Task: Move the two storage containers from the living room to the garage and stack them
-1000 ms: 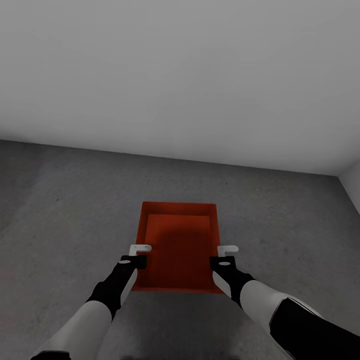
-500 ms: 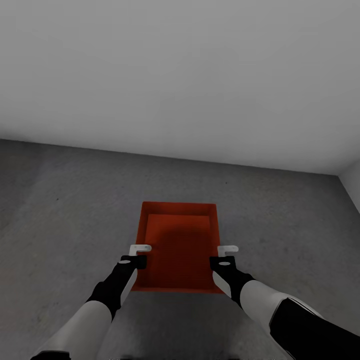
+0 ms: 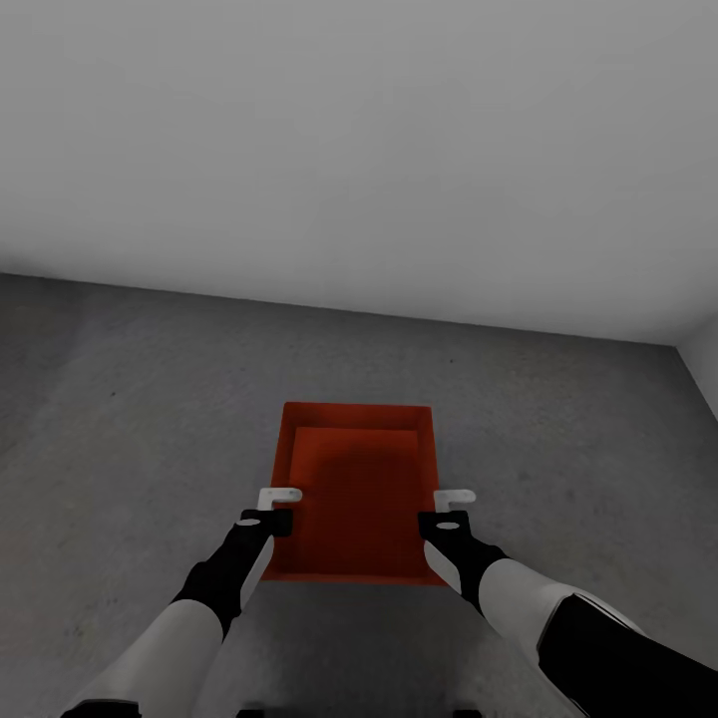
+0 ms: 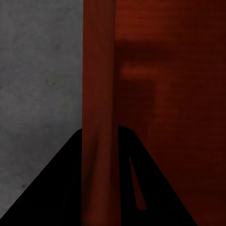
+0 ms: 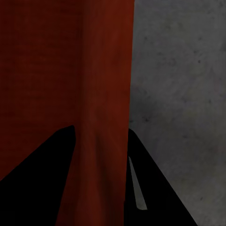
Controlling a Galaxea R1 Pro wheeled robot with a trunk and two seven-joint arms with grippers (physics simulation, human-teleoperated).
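Both sets of fingers — left (image 3: 280, 496) and right (image 3: 456, 496) — pinch opposite side walls of the storage container (image 3: 354, 499), above the floor (image 3: 130, 419).

We see a dark grey, mottled concrete floor (image 3: 130, 419) running back to a plain white wall (image 3: 359, 150). One orange-red bin (image 3: 354, 489) is over it, open side up, well apart from the wall; whether it touches the floor we cannot tell.

free: floor (image 3: 150, 419) all round | blocked ahead: wall (image 3: 359, 150)
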